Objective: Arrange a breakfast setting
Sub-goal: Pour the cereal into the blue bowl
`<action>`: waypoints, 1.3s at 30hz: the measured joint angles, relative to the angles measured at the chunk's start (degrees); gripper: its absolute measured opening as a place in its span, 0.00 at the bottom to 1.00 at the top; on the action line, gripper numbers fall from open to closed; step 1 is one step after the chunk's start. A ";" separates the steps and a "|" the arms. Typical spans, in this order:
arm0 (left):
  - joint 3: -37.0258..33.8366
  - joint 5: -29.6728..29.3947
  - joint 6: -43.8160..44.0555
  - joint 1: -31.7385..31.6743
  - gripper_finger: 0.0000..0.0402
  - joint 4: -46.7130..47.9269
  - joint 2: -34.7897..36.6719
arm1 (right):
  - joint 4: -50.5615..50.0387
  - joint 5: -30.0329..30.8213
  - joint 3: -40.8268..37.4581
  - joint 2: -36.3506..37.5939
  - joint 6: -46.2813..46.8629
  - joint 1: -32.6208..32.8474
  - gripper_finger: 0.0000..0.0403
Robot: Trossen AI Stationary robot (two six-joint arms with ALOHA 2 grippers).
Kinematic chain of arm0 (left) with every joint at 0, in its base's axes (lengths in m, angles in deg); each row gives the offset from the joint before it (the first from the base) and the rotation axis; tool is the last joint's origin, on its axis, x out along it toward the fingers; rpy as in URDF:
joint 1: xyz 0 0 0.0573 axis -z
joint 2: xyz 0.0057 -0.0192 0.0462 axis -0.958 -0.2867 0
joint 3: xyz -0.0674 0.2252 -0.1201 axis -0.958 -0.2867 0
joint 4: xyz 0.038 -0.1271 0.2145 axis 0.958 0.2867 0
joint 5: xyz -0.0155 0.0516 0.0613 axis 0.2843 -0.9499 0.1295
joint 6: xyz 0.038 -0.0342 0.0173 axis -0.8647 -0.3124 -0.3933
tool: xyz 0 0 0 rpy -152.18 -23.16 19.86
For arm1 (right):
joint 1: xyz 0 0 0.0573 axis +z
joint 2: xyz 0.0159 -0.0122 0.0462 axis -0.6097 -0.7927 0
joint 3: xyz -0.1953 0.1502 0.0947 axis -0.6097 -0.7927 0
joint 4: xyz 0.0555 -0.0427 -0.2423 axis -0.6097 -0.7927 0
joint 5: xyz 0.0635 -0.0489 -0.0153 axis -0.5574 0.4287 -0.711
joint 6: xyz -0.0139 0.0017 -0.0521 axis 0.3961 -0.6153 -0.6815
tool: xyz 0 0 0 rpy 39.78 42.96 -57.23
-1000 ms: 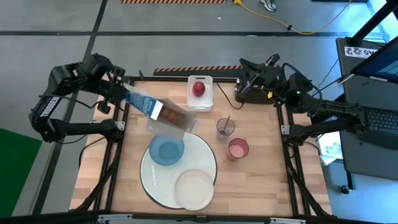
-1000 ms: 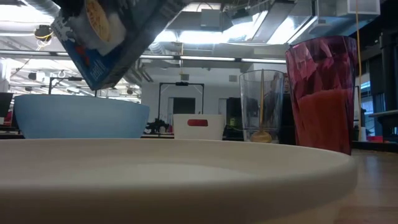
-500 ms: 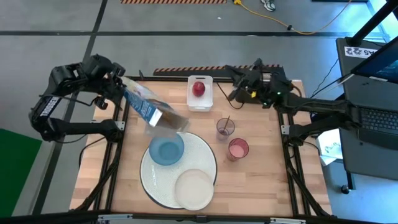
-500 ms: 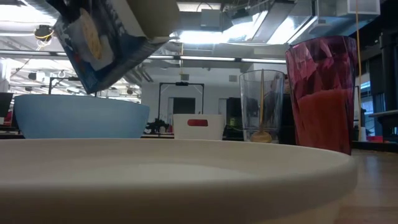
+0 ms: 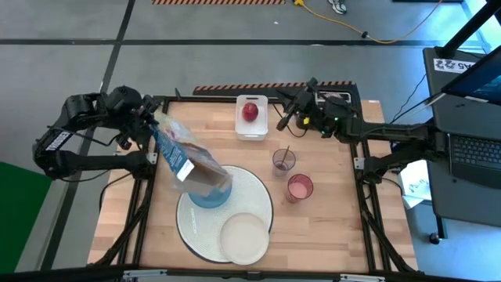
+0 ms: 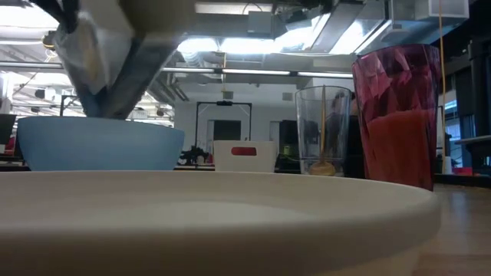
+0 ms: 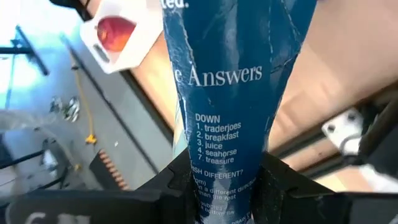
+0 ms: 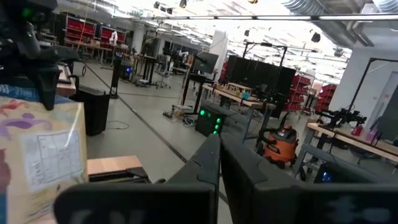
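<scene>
Wooden slats make up the table (image 5: 329, 227), with a grey workshop floor around it and benches and ceiling lights in the room behind. On it the big round white plate (image 5: 254, 196) carries the small blue bowl (image 5: 205, 197) and the small cream plate (image 5: 243, 237); the red apple (image 5: 250, 111) sits in the white tray (image 5: 252, 129) at the far edge, and the two tinted cups – a clear one (image 5: 282, 162) with the wooden spoon (image 5: 284, 154) standing in it and a pink one (image 5: 299, 187) – stand to the plate's right. The left gripper (image 7: 225, 177) is clamped on the blue cereal box (image 5: 185, 156), which is tipped steeply with its open end over the bowl, so the step in hand looks like pouring cereal. The next move probably calls for holding the mouth over the bowl, then righting the box without spilling onto the plate. A second ago the box lay flatter and farther back – it has since swung down and forward over the bowl. The right gripper (image 5: 288, 110), fingers together, has meanwhile reached from the table's far right corner toward the tray, likely for the apple
</scene>
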 joint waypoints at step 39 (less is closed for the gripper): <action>-2.37 -19.66 -21.65 9.82 0.23 -9.26 5.30 | -14.98 2.96 0.02 -0.09 4.45 0.00 0.04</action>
